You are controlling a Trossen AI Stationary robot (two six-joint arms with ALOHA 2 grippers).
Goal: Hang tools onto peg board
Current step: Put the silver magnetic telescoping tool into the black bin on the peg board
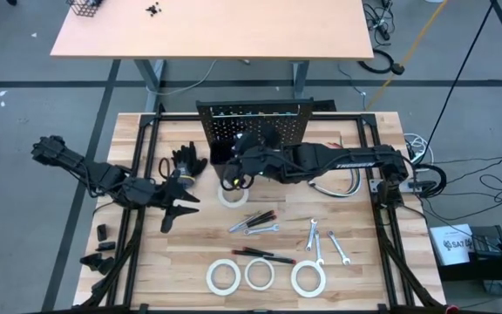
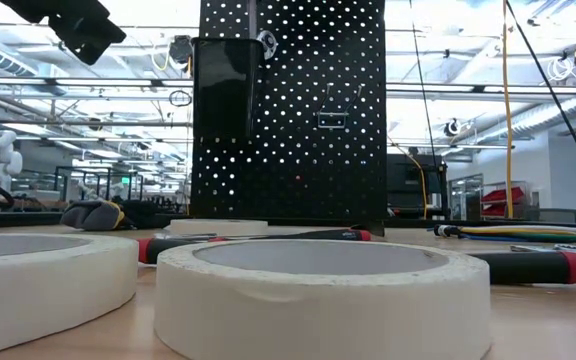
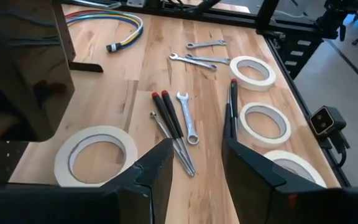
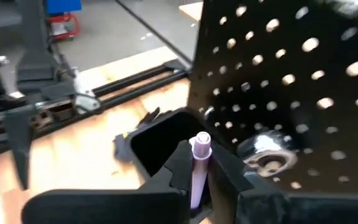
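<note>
Pale purple pen (image 4: 199,163) pinched in our right gripper (image 4: 196,186) fingers: we should centre it over the bin (image 4: 163,138) before releasing.

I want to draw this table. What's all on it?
Peg board: one, black, upright at the back, black bin attached.
Tape rolls: four, white, three at the near edge, one by the board.
Wrenches: at least three, silver, mid-table.
Screwdrivers: several, red-and-black, mid-table.
Gloves: black, left of board.
Cables: one bundle, multicoloured, right of board.
Left gripper: open, above the table's left side.
Right gripper: shut on a pale purple stick over the bin.
</note>
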